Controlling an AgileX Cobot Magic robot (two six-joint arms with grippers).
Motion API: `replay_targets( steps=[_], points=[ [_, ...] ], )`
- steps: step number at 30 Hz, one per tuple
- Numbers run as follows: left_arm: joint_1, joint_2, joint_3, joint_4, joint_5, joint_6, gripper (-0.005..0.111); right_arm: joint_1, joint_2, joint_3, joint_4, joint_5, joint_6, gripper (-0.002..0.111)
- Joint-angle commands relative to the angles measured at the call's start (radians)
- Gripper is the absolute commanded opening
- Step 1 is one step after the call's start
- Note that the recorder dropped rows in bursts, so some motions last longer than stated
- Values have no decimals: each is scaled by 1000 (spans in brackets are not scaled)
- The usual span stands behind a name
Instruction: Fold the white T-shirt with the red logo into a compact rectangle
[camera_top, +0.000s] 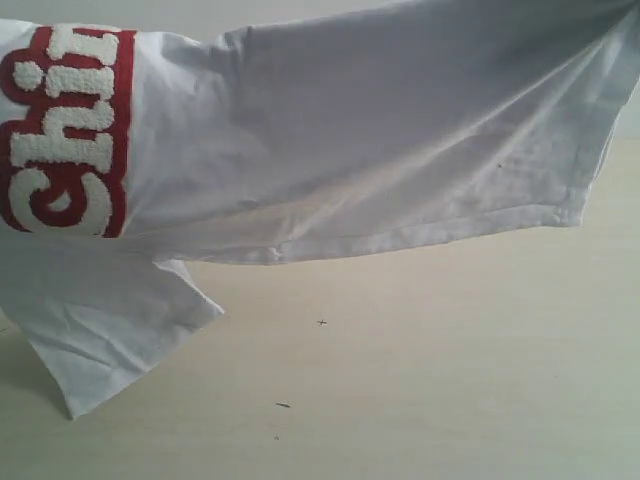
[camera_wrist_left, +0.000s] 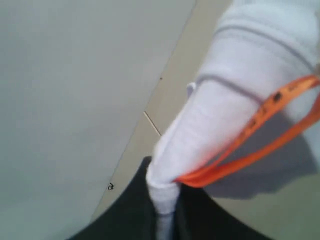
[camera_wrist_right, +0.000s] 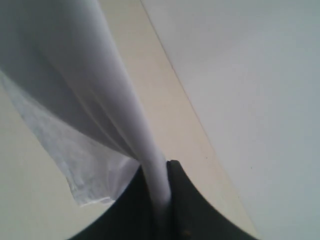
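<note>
- Hanging over pale surface (camera_top: 450, 380): large white cotton T-shirt (camera_top: 380, 130), red-bordered fuzzy logo (camera_top: 70, 130); no fold made.
- Left hand (camera_wrist_left: 162, 200), right hand (camera_wrist_right: 160, 195) both clenched on cloth; folding all ahead.

left gripper (camera_wrist_left: 162, 222): two matte black fingers (camera_wrist_left: 120, 220), broad behind the jaws and narrowing toward the jaw line, with smooth faces and softly curved outer edges; the view is blurred, so finer surface detail cannot be read. right gripper (camera_wrist_right: 161, 205): same black finish; its fingers (camera_wrist_right: 197, 215) rise in rounded, fin-like shoulders on either side of the jaw line, with blunt tips.
</note>
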Motion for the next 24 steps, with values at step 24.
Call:
replay_targets(
  steps=[24],
  points=[
    [4,60,-9,-144,240,99,0,-2,123,8,-53,157,369,0]
  ],
)
